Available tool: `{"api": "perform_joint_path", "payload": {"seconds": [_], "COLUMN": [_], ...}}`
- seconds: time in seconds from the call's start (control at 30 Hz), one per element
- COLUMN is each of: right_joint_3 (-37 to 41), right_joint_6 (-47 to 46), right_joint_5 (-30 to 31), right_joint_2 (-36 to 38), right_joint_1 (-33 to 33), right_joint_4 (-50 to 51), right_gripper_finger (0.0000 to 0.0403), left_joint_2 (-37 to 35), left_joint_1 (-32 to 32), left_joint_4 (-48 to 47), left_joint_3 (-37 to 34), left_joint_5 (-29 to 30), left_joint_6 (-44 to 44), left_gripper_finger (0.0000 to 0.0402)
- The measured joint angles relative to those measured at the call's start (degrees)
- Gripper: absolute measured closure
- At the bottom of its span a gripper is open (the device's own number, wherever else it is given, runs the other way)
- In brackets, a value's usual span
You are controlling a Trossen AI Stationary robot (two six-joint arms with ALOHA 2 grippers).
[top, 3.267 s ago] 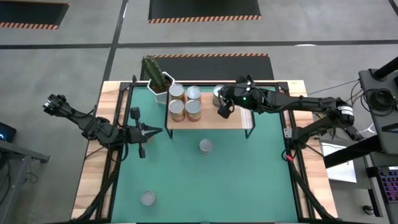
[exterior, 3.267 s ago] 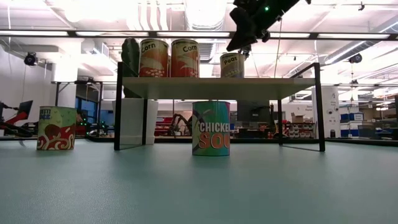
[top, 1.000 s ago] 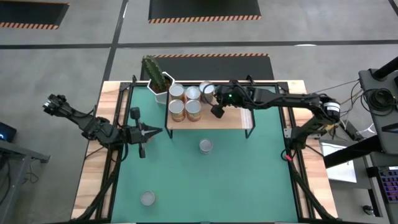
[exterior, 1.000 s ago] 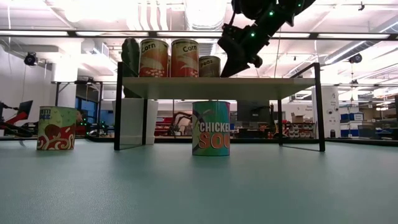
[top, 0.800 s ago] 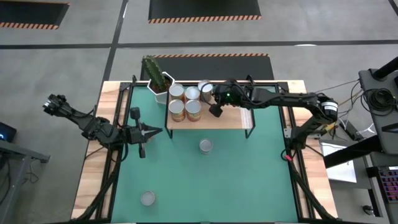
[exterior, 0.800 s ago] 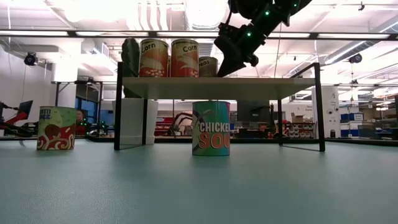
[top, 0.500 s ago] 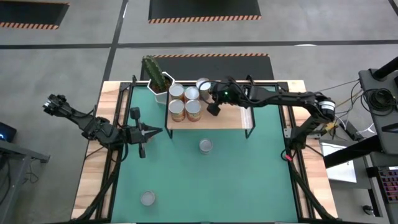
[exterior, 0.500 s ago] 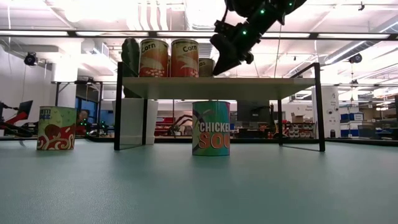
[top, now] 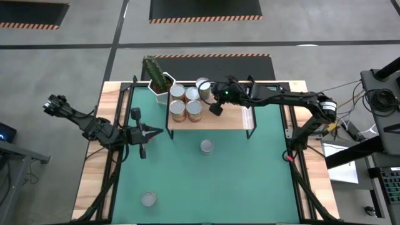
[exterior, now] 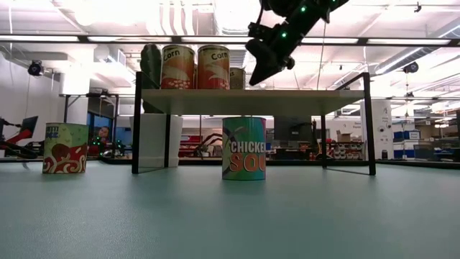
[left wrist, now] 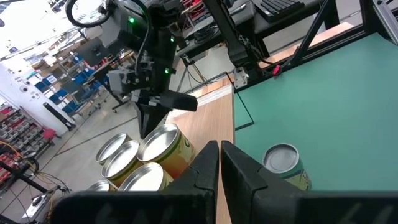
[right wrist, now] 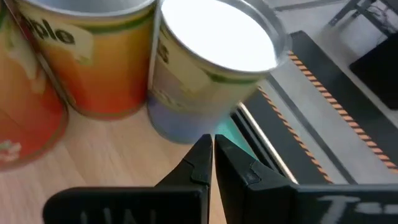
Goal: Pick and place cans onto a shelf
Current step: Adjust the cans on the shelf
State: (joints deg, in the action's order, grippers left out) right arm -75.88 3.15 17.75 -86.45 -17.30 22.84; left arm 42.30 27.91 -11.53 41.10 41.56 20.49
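Four cans stand grouped on the light-wood shelf (top: 215, 120), two of them labelled Corn (exterior: 177, 67). A fifth can (top: 202, 84), yellow-green and blue-sided (right wrist: 205, 68), stands at the shelf's far edge beside them. My right gripper (top: 211, 97) is shut, its tips (right wrist: 210, 140) at that can's lower side. Three more cans stand on the green mat (top: 206, 147) (top: 148, 199). My left gripper (top: 159, 132) is shut and hovers over the mat left of the shelf, touching nothing. My right gripper comes slanting down from the table's right, with its shut fingertips (right wrist: 200, 149) right at the base of the fifth can's side wall (right wrist: 180, 127). I cannot tell whether they touch it. The can stands upright on the shelf.
A white hexagonal pot with a cactus (top: 158, 80) stands off the shelf's far left corner. The shelf's black frame legs (exterior: 136, 122) (exterior: 369, 122) rise from the mat. The soup can (exterior: 244, 148) stands in front of the shelf, and another can (exterior: 65, 148) stands at the near left.
My right gripper, staying shut, has moved toward the table's far left along the shelf and come down a little. The fifth can has slid upright ahead of it toward the shelf's far edge, up beside the grouped cans.
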Motion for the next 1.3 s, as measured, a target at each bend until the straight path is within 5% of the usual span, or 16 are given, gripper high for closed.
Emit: {"api": "perform_joint_path", "payload": {"seconds": [0.33,0.5,1.3], "right_joint_3": [0.0,0.5,0.2], "right_joint_6": [0.5,0.4,-1.8], "right_joint_5": [-0.8,-10.0,-13.9], "right_joint_2": [0.0,-2.4,-5.2], "right_joint_1": [-7.4,-10.4,-9.4], "right_joint_4": [-1.2,-9.2,-15.9], "right_gripper_finger": [0.0394,0.0394,0.0394], "left_joint_2": [0.0,0.0,0.0], "left_joint_1": [0.0,0.0,0.0], "left_joint_4": [0.0,0.0,0.0], "left_joint_3": [0.0,0.0,0.0], "left_joint_5": [0.0,0.0,0.0], "left_joint_6": [0.0,0.0,0.0], "left_gripper_finger": [0.0402,0.0402,0.0402]}}
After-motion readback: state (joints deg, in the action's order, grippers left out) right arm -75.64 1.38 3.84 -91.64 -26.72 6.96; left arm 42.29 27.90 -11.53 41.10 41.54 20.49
